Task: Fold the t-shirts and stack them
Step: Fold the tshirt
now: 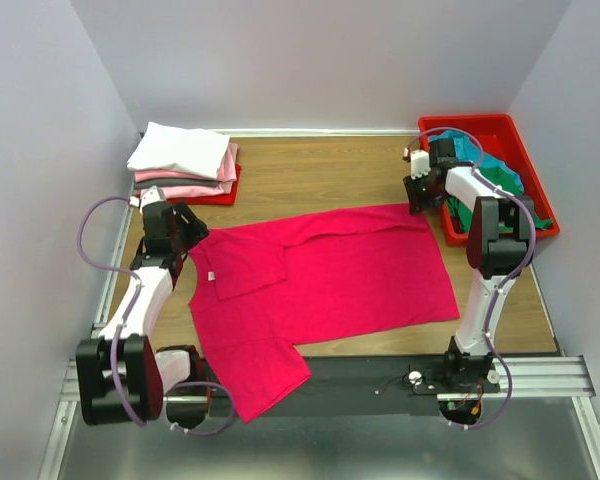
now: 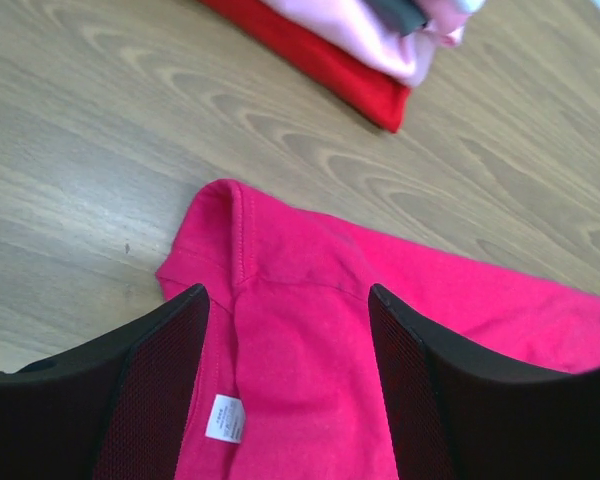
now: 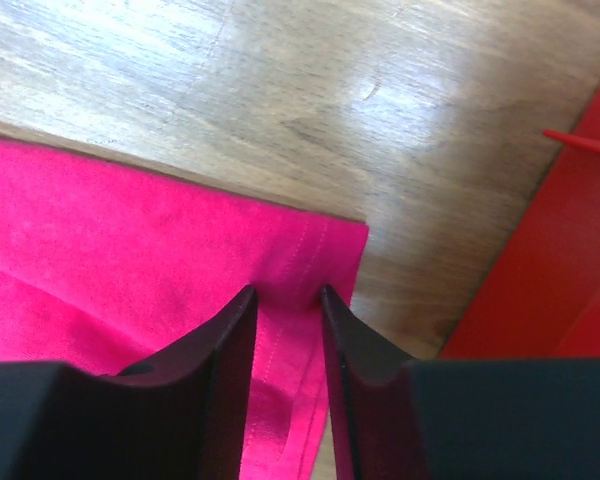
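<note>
A crimson-pink t-shirt (image 1: 340, 275) lies spread flat across the middle of the table, one sleeve hanging over the near edge. My left gripper (image 1: 187, 237) hovers open over its left shoulder. In the left wrist view that gripper (image 2: 288, 295) straddles the shoulder seam of the shirt (image 2: 300, 250), and the white neck label (image 2: 225, 418) shows between the fingers. My right gripper (image 1: 420, 200) is at the shirt's far right hem corner. In the right wrist view it (image 3: 286, 292) stands narrowly open, tips pressed on the hem (image 3: 130, 230), with a ridge of cloth between them.
Folded white and pale pink t-shirts (image 1: 185, 155) are stacked on a red one (image 2: 320, 65) at the back left. A red tray (image 1: 525, 150) at the back right holds teal and green shirts, close to the right gripper. Grey walls enclose the table.
</note>
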Available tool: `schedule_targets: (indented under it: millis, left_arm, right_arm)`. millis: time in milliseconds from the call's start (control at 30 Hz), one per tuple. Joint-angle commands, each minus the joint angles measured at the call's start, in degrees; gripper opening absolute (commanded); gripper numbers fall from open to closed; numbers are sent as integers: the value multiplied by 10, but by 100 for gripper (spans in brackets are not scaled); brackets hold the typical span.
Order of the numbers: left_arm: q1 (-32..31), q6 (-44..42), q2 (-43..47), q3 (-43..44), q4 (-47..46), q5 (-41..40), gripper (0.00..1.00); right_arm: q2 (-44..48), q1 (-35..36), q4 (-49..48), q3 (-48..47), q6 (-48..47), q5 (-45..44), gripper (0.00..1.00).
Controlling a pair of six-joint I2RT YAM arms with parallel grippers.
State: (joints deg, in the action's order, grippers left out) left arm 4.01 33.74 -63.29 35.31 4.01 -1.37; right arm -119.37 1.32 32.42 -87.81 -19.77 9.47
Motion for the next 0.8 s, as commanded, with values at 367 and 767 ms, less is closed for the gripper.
schedule_targets:
  millis: [367, 767]
  left_arm:
    - [17, 54, -161, 27, -84, 44, 68]
    - [17, 63, -236, 57, -101, 19, 51]
  right_arm:
    - [-12, -1, -12, -15, 5, 15, 31]
    - [-9, -1, -14, -13, 3, 20, 25]
